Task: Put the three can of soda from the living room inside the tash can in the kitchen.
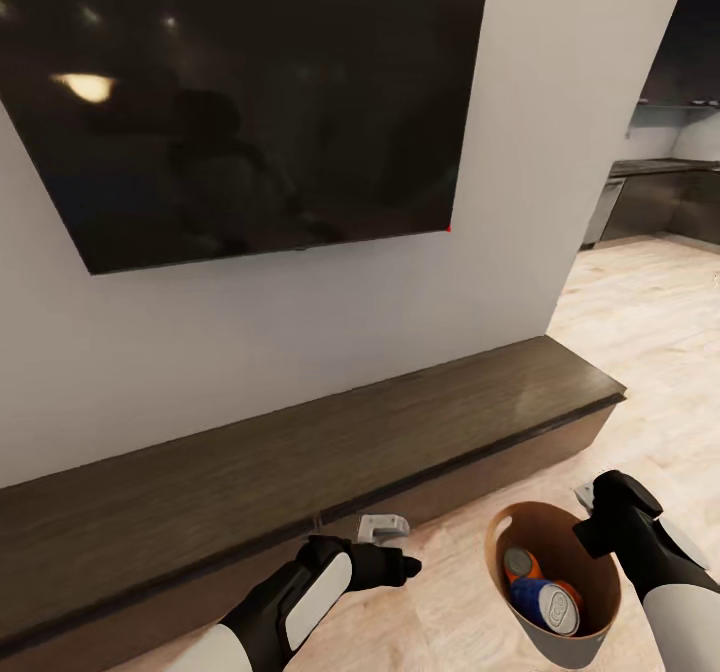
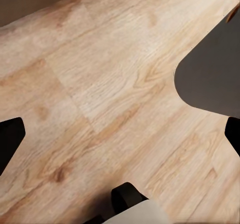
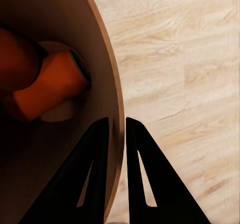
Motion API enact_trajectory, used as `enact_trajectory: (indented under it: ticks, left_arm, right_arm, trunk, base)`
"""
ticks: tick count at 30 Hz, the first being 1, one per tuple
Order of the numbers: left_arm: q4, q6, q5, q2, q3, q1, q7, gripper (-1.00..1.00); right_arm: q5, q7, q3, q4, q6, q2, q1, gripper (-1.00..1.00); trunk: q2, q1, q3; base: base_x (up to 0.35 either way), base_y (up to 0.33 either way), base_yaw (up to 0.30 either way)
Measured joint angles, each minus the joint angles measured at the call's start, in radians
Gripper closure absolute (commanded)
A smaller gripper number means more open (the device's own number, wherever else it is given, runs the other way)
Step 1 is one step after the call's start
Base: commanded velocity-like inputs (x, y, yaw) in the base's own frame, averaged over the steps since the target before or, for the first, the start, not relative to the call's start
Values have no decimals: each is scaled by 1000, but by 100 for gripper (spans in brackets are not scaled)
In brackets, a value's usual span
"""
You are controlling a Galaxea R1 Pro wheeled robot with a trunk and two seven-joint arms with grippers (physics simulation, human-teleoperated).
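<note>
1. Right fingers (image 3: pixel 116 134) are clamped on the trash can's rim (image 3: pixel 112 91), one inside, one outside.
2. Orange cans (image 3: pixel 50 86) and a blue one (image 1: pixel 548 603) lie inside it, held off the floor (image 1: pixel 640 332).
3. Left fingers (image 1: pixel 385 527) hang released beside the bin, near the low cabinet (image 1: pixel 300 452).

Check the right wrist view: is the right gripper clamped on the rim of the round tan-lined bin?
Yes, the right gripper has one dark finger inside and one outside the wall of the round tan-lined bin.

Even soft light, lamp glare on TV (image 1: pixel 250 102) (dim reflections), sharp renders
</note>
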Motion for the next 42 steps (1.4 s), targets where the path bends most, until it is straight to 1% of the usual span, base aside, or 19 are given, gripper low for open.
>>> enact_trajectory:
  ticks: [7,14,18,23,26,27,28,30,31,33,35,37,40,42]
  left_arm:
    - [0,0,1,0,0,0,0,-100]
    - [-1,0,2,0,0,0,0,-100]
    - [-1,0,1,0,0,0,0,-100]
    - [1,0,0,0,-1,0,0,-100]
    - [2,-1,1,0,-1,0,1,-100]
    - [2,-1,0,0,-1,0,2,-100]
    - [3,-1,-6,0,-1,0,3,-100]
    - [4,-1,-17,0,-1,0,6,-100]
    - [11,-1,-33,0,-1,0,26,-100]
    - [21,-3,-42,0,0,0,54,-100]
    - [27,-8,-46,0,0,0,71,-100]
    - [45,-20,-50,0,0,0,111,-100]
    - [73,-28,-51,0,0,0,145,-100]
    - [97,-42,-51,0,0,0,155,-100]
  right_arm:
    - [5,0,0,0,-1,0,0,100]
    - [-4,0,1,0,1,0,0,100]
    - [1,0,0,0,-2,-1,0,100]
    - [-7,0,-1,0,-1,-2,0,100]
    - [-4,0,-2,0,-6,-3,0,100]
    - [-3,-1,-7,0,-25,-3,0,100]
    - [1,-2,-23,0,-60,-1,0,100]
    - [-5,-1,-49,1,-93,2,0,100]
    - [-5,-1,-91,6,-132,4,0,100]
    - [-6,-2,-124,2,-160,5,0,100]
    - [0,-3,-137,4,-169,5,0,100]
    - [0,-3,-151,4,-181,7,0,100]
    - [-15,-2,-157,4,-182,9,0,100]
    - [-36,-3,-158,4,-184,9,0,100]
  trunk:
    - [0,0,0]
    - [0,0,0]
    - [0,0,0]
    - [0,0,1]
    - [0,0,1]
    - [0,0,1]
    - [0,0,1]
    - [0,0,1]
    - [0,0,1]
    - [0,0,1]
    - [0,0,1]
    - [0,0,1]
    - [0,0,1]
    - [0,0,1]
  base:
    - [0,0,-249]
    - [0,0,-249]
    - [0,0,-249]
    - [0,0,-251]
    - [0,0,-252]
    - [0,0,-252]
    - [0,0,-249]
    - [0,0,-218]
    - [0,0,-163]
    - [0,0,-94]
    - [0,0,-55]
    - [0,0,-25]
    - [0,0,-13]
    - [0,0,-6]
